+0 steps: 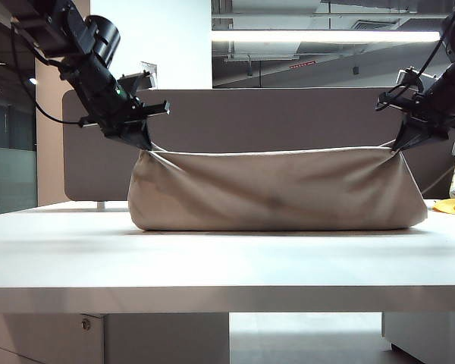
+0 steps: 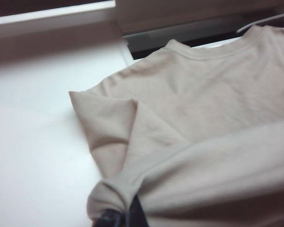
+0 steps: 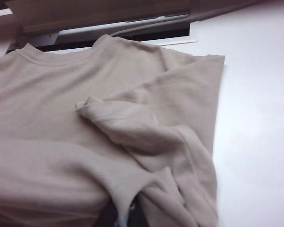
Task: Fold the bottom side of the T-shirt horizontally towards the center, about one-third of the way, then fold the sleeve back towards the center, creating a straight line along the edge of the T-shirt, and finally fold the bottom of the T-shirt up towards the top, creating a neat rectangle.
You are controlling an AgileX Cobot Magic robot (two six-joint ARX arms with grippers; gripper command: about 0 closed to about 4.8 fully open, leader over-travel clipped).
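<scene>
Above the white desk, the left gripper and right gripper each have their fingers clamped on a corner of the bottom of the T-shirt, holding that hem taut between them while the T-shirt hangs down to the desk.

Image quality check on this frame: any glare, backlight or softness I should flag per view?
Exterior view: backlit by a bright ceiling strip, both arms near-silhouettes, T-shirt sharp, left gripper and right gripper dark. Left wrist view: soft focus, table blown out white. Right wrist view: similar haze, pinkish cast, white table glare.
</scene>
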